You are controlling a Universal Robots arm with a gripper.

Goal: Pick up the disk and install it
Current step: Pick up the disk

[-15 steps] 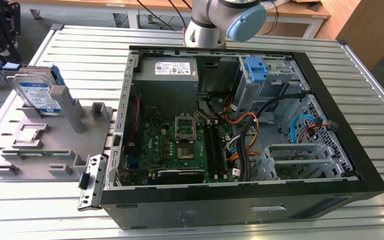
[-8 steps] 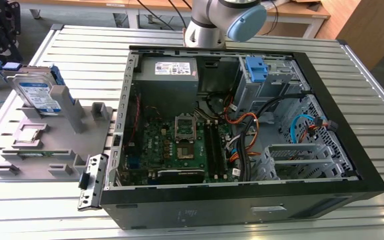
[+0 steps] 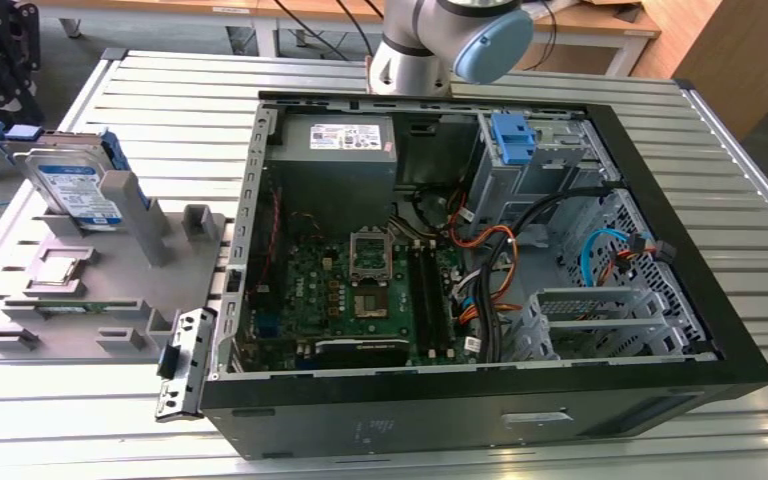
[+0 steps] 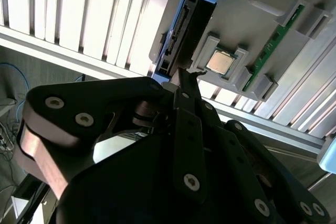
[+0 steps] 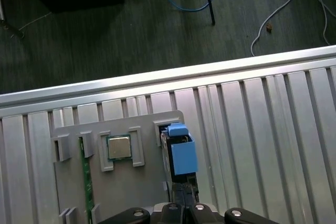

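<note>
Hovering gripper over the disk, which stands on edge in its holder

In the second wrist view the gripper (image 4: 185, 74) hangs over one end of the disk (image 4: 181, 30). Its black fingers (image 4: 187, 106) are pressed together with nothing between them, and whether the tips touch the drive cannot be told. The disk's blue bracket (image 5: 184, 156) faces the first wrist view. Just beside the disk, the same gray holder (image 5: 136, 192) carries a square processor chip (image 5: 119, 147) and a green memory stick (image 5: 86, 182). The holder rests on the slatted metal surface (image 3: 157, 90), at the exterior view's left of the open computer case (image 3: 491, 410).
</note>
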